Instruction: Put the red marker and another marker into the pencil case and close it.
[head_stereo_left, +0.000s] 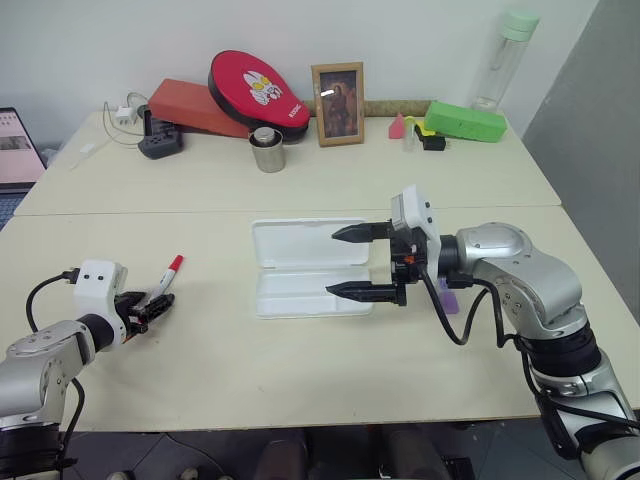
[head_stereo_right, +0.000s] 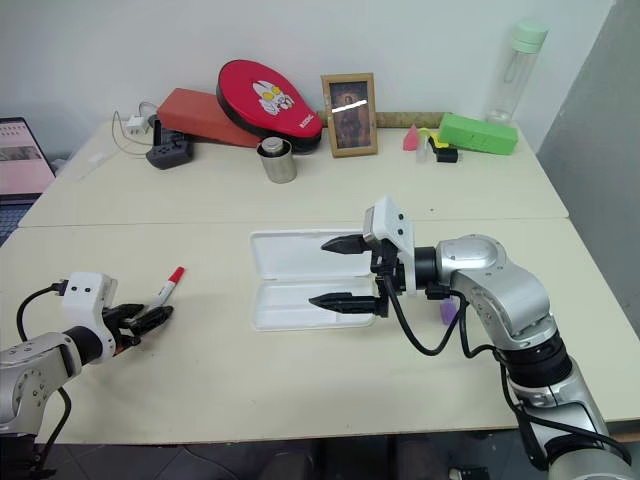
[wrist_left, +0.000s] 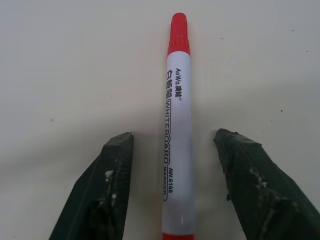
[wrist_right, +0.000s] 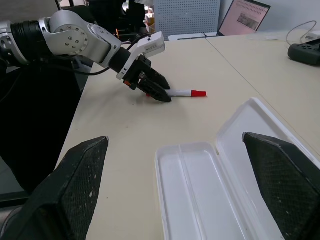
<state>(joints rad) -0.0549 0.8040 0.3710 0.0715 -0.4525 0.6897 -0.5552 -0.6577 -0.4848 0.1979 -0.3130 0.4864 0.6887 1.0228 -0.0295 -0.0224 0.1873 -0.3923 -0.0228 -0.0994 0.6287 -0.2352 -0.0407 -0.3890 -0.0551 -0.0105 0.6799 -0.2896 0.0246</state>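
Observation:
The red marker lies flat on the table at the left, red cap pointing away from my left gripper. That gripper is open and straddles the marker's tail, one finger each side with a small gap. The pencil case lies open mid-table, white, lid folded back, nothing inside. My right gripper hovers open over the case's right end, pointing left. The other marker, a purple highlighter, lies on the table just behind my right forearm, partly hidden.
Along the back stand a metal cup, a photo frame, a red padded case, a green box and a clear bottle. A game controller and a laptop are at the far left.

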